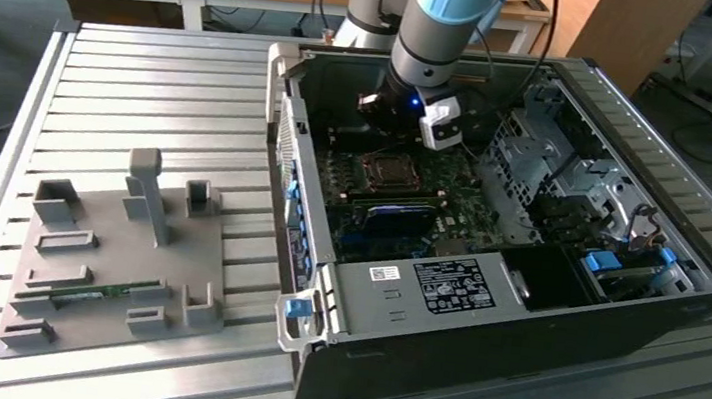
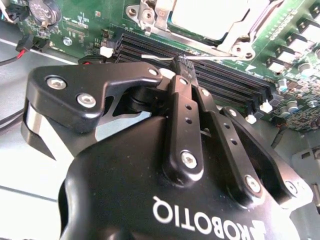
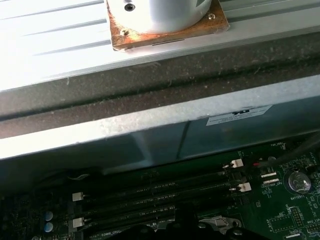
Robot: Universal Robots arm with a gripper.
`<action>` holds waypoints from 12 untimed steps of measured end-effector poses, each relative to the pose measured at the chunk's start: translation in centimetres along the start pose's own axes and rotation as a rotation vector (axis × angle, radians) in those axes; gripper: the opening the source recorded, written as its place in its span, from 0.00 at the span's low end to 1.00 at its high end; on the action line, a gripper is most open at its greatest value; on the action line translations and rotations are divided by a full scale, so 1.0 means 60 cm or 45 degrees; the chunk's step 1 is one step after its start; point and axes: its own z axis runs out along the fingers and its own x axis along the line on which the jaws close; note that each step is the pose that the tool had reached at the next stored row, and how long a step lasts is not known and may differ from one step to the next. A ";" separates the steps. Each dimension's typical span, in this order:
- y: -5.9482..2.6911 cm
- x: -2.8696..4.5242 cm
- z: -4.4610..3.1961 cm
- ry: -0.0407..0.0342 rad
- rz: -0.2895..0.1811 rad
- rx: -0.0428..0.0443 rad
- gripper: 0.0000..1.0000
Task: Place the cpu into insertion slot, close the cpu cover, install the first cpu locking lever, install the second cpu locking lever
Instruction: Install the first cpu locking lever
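Inside the open computer case point(image 1: 495, 276), which lies on its side on the ribbed metal table point(image 1: 141, 84), the arm reaches down over the green motherboard point(image 1: 390, 198). Seen in the exterior view, the arm's lower end hangs at about 12 o'clock from the insertion slot point(image 1: 389, 171), close above it. The second wrist view shows the gripper point(image 2: 181, 64) with its two black fingers point(image 2: 182, 115) pressed together at the tips, clenched; a thin wire-like metal rod point(image 2: 200, 56) crosses right at the tips, but whether it is pinched between them cannot be told. The tips sit over the long black memory slots point(image 2: 230, 80). Just beyond these slots, at about 1 o'clock from the fingertips, the cpu point(image 2: 212, 17) lies seated in the socket, its pale grey top showing through the window of the cpu cover point(image 2: 239, 47), whose metal frame lies down flat around it. On the table at 9 o'clock from the case stands a grey fixture tray point(image 1: 108, 252) with upright blocks. The first wrist view shows the case wall point(image 3: 160, 100) above the memory slots.
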 end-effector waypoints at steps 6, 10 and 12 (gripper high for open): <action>0.002 0.000 0.001 -0.0008 0.000 0.004 0.11; 0.002 -0.002 0.002 -0.0015 -0.001 0.007 0.11; 0.002 -0.003 0.002 -0.0021 -0.001 0.009 0.11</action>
